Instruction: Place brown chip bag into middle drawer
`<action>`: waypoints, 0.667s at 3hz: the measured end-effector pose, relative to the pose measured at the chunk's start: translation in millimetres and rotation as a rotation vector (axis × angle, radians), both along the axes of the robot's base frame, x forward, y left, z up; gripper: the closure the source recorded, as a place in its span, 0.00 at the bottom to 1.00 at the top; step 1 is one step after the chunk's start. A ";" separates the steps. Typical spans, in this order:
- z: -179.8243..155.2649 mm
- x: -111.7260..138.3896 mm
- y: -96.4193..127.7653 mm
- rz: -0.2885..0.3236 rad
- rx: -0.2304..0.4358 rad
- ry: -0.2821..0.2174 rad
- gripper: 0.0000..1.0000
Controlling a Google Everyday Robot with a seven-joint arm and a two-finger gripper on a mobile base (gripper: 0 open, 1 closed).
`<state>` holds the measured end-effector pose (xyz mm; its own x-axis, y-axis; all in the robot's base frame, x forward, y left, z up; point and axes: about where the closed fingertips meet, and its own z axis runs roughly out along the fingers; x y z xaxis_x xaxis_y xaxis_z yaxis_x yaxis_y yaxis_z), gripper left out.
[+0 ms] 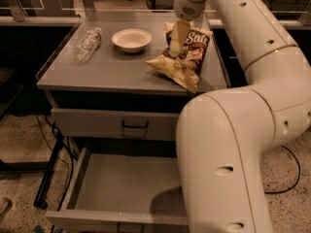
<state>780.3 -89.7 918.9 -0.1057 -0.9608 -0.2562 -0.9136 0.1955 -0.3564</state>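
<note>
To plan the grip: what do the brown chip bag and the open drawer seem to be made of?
Brown chip bag, with the gripper over its upper part: thin glossy printed film, likely plastic or foil; it is creased and glints. Middle drawer: seemingly painted sheet metal, matte grey; flat floor, thin folded walls.

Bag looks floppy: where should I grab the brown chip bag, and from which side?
Grip the raised, crumpled middle of the brown chip bag, coming straight down from above: it lies slanted on the cabinet top, its lower corner flat near the front edge. The hand is still short of that middle.
</note>
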 end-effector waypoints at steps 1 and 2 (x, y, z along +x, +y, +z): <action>-12.3 11.2 5.6 0.014 -0.008 0.004 0.00; -47.3 12.6 -22.7 -0.030 -0.028 0.065 0.00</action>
<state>792.9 -112.4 871.6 -0.1499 -0.9637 -0.2208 -0.9289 0.2137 -0.3025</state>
